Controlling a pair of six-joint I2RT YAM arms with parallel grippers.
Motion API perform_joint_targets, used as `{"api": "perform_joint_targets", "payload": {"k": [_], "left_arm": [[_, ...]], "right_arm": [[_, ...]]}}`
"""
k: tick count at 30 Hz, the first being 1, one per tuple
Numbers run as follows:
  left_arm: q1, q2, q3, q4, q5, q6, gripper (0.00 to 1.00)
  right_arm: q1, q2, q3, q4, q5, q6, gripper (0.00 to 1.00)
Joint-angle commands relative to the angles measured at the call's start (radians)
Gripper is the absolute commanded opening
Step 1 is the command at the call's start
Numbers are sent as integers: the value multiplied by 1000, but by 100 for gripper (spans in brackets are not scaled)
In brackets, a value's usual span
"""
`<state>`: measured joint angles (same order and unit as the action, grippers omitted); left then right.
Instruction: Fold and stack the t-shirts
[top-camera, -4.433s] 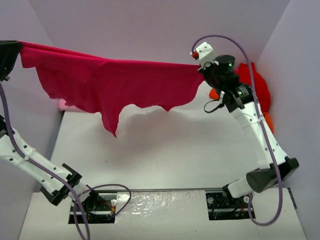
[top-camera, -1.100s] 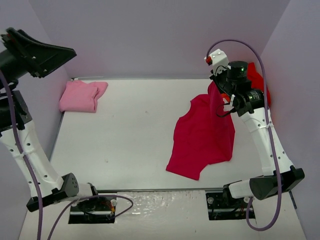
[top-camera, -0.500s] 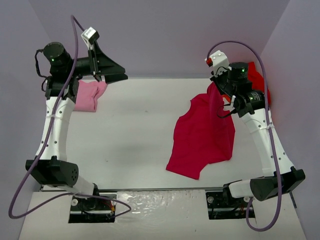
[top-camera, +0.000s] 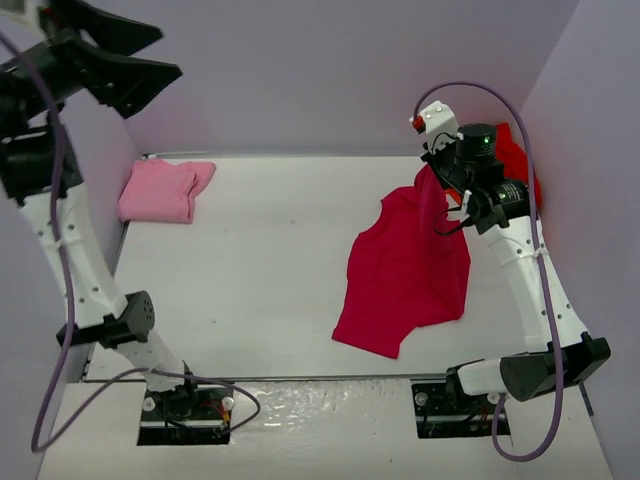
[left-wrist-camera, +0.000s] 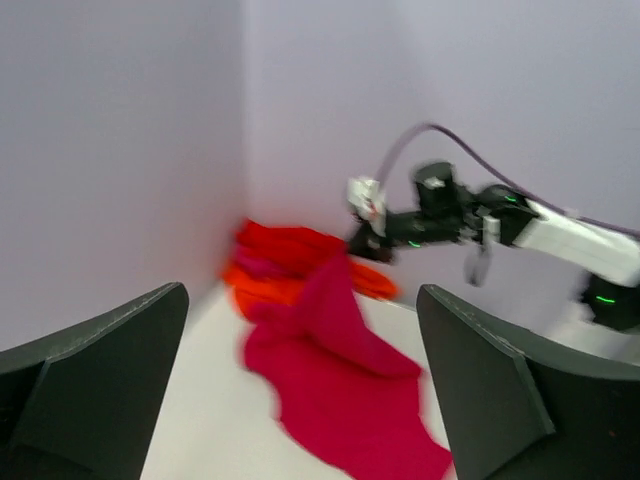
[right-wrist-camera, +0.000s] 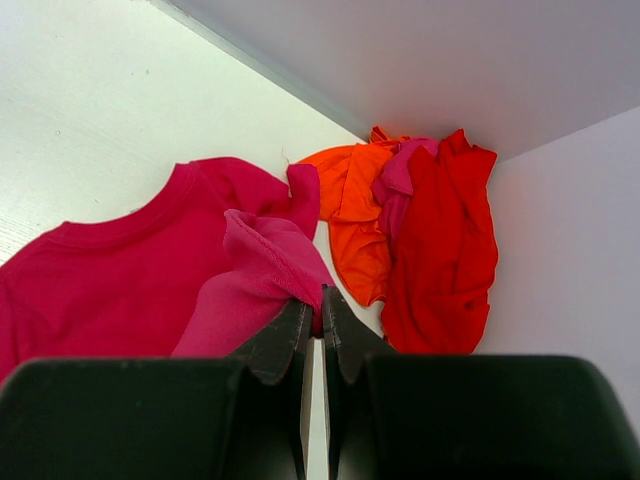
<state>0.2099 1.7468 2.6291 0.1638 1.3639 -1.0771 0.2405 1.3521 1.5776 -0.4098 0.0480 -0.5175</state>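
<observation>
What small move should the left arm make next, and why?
Probably bring the open left hand down toward the free edge of the crimson shirt: the right hand pinches only one spot, the rest lies rumpled on the table, and spreading it likely needs two grips.

Robot lab booth: plain lilac walls (top-camera: 320, 80) around a white table (top-camera: 260, 260) with bolted arm bases (top-camera: 183, 408).

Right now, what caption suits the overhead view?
Right gripper pinches the crimson t-shirt draped on the table; open left gripper hovers near the folded pink t-shirt.
</observation>
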Motion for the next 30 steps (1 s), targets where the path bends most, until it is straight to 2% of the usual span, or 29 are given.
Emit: {"api": "perform_joint_targets", "payload": {"k": [1,3,4,5,6,10,14,16,18,20,23,24,26,28,29,30], "left_arm": [[142,-225,92,-348,-285,765,97],[146,-235,148,-583,-466,1135,97],[146,-262,68,-559,-553,1184,97],[147,-299,5,-516,-688,1216,97],[145,-312,3,-502,-800,1217,97],[135,-389,-273,-271,-1287,1350,97],[76,-408,-440,-124,-1562,1494,97],[37,-403,-476,-133,-1743,1524,97],[-68,-396,-494,-160,-1934,1606,97],[-158,-427,-661,-45,-2057,1738,97],[-286,-497,-1089,276,-2137,2041,97],[-315,-516,-1196,357,-2155,2096,97],[-350,-550,-1259,211,-2179,1967,97],[-358,-568,-1180,-277,-2076,1692,97],[-352,-563,-1115,-451,-1996,1497,97],[-352,-546,-1061,-566,-1905,1400,97]], "right_arm": [[-12,-17,21,68,24,-9,1],[-15,-21,16,69,22,-9,1],[-15,-22,18,68,19,-10,1],[-15,-22,22,68,18,-9,1],[-15,-22,22,68,14,-6,1],[-18,-11,41,68,-1,7,1],[-18,-11,42,66,-11,11,1],[-18,-17,44,65,-11,11,1],[-18,-20,45,65,-7,10,1],[-18,-28,41,66,-8,9,1],[-19,-54,19,68,-13,7,2],[-19,-67,10,71,-14,4,2],[-20,-78,-13,76,-7,0,2],[-20,-86,-21,80,-5,-3,2],[-20,-86,-23,80,-4,-3,2],[-20,-87,-24,79,-5,-1,2]]}}
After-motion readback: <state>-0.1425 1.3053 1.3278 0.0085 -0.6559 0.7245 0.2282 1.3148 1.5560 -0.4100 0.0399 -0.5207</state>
